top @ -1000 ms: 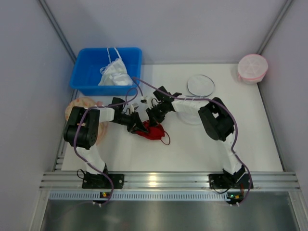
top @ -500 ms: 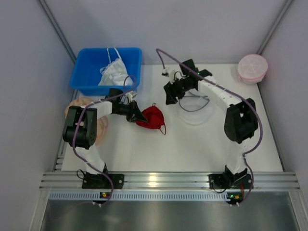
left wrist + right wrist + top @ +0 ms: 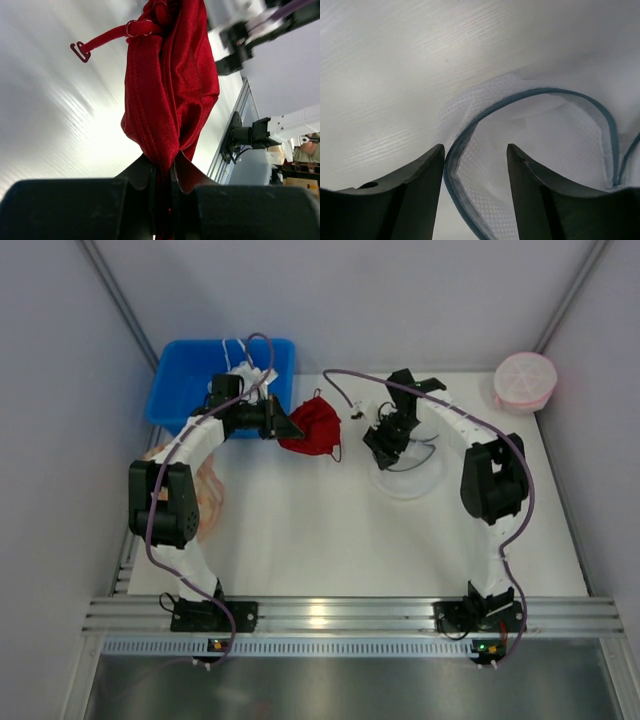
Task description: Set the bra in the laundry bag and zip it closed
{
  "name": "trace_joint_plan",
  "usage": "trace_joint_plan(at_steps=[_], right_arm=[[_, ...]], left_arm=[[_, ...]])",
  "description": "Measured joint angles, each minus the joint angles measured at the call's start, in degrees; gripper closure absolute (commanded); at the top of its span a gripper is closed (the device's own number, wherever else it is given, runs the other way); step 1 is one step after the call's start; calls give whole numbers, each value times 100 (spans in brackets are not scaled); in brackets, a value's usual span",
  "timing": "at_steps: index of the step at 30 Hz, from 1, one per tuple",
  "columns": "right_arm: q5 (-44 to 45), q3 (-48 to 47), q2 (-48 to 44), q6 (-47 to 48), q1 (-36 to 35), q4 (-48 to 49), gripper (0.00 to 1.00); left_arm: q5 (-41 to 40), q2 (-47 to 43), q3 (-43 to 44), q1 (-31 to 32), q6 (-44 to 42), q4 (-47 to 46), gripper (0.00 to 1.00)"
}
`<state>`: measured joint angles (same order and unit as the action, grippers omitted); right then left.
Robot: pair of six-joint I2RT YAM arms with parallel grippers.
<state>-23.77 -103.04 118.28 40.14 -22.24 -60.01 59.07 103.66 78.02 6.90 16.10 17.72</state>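
I take the laundry bag (image 3: 415,480) as my mark. It lies on the white table (image 3: 330,540) with its mouth gaping. On the right wrist view the blue-grey zip edge of the bag (image 3: 535,130) curls up in a loop, and through the mouth I see only white mesh.

My right gripper (image 3: 388,440) is at the bag's far-left rim. Its 2 fingers stand partly apart, and in the wrist view the right gripper (image 3: 475,150) has the zip edge running through the gap between them. I cannot tell whether either finger touches it.

The bra (image 3: 312,427) is outside the bag, to its left and apart from it. My left gripper (image 3: 285,423) has it pinched. On the left wrist view that gripper (image 3: 162,167) is closed tight on a fold of the bra (image 3: 170,90). The red fabric is bunched beyond the fingertips, and 1 strap ends in a small hook.

Further left of the bag is a blue bin (image 3: 180,390) holding a white garment (image 3: 236,360), mostly behind my left arm. A beige disc (image 3: 210,495) lies left of the bag and nearer me. A pink mesh bag (image 3: 525,380) sits to the bag's far right. I cannot tell what is inside it.
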Motion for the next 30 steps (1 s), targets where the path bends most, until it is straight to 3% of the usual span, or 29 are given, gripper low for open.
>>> trace_joint_plan(at_steps=[1,5,8,12,17,19,20,22,23,25,26,30], right_arm=[[17,83,17,81,0,-52,52],[39,289,24,358,-20,-179,90],[22,525,2,597,-48,-223,100],[105,1449,-446,1200,-142,-256,100],[678,3045,-1794,2286,-321,-177,100],[1040,3637,-2374,2824,-278,-96,93],[1204,3886,-2594,3073,-197,9,78],[1541,4242,-2892,3473,42,223,63],[1679,4315,-2957,3615,186,332,51],[1862,4227,-2968,3718,459,470,45],[1875,4087,-2957,3698,551,461,37],[1672,2889,-2927,3338,789,393,25]], left_arm=[[4,15,131,-52,2,4,100],[-15,162,597,-249,24,-9,100],[-28,216,710,-354,24,0,100],[-39,254,776,-396,22,11,100],[-15,280,798,-380,22,33,100],[4,280,796,-378,15,31,100],[7,280,787,-378,7,31,100],[11,280,743,-369,-35,31,100],[11,278,710,-361,-66,31,100],[17,271,614,-352,-118,33,100],[24,271,581,-350,-129,35,100],[33,271,505,-337,-151,44,100]])
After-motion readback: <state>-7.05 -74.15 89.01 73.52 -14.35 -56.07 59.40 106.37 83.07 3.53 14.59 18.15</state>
